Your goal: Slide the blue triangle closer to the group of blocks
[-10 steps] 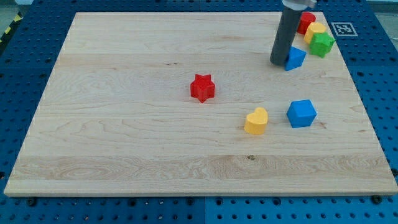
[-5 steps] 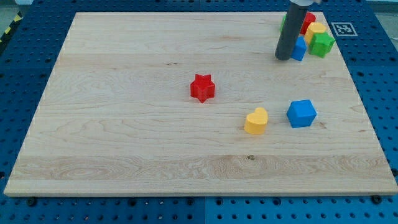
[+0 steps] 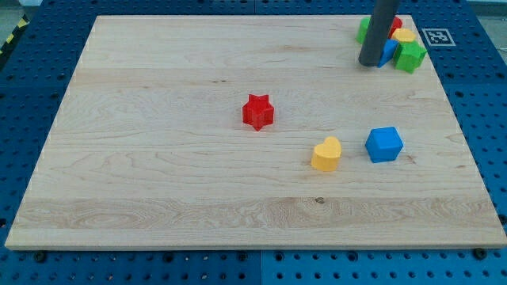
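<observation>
Blue triangle [image 3: 387, 52] at surface's [image 3: 158, 174] top right, partly hidden behind rod, touching green block [image 3: 410, 55], yellow block [image 3: 403, 36] and red block [image 3: 394, 24]. My tip [image 3: 369, 64] pressed against its left side. No claw fitted.

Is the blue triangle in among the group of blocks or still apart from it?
In the group: the blue triangle sits against the green block and yellow block, with my tip at its left.

No readable text, numbers or brand names anywhere; only sign present: a black-and-white square marker [image 3: 438, 36] on the blue pegboard [image 3: 475, 95], by the wooden surface's [image 3: 158, 158] top-right corner; pattern carries no letters.
</observation>
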Controlling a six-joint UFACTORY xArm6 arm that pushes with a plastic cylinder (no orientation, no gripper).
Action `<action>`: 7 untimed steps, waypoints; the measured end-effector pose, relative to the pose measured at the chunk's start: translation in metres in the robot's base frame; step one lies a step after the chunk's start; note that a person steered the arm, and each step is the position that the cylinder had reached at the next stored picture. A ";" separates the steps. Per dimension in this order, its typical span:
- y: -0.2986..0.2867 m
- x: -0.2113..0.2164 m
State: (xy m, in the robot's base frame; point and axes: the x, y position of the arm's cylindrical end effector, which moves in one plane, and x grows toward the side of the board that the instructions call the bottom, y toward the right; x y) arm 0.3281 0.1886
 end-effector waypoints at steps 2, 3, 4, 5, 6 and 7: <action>0.037 0.008; 0.042 0.004; 0.042 0.004; 0.042 0.015; 0.036 0.020; 0.036 0.006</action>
State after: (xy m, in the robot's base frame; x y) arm 0.3342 0.2243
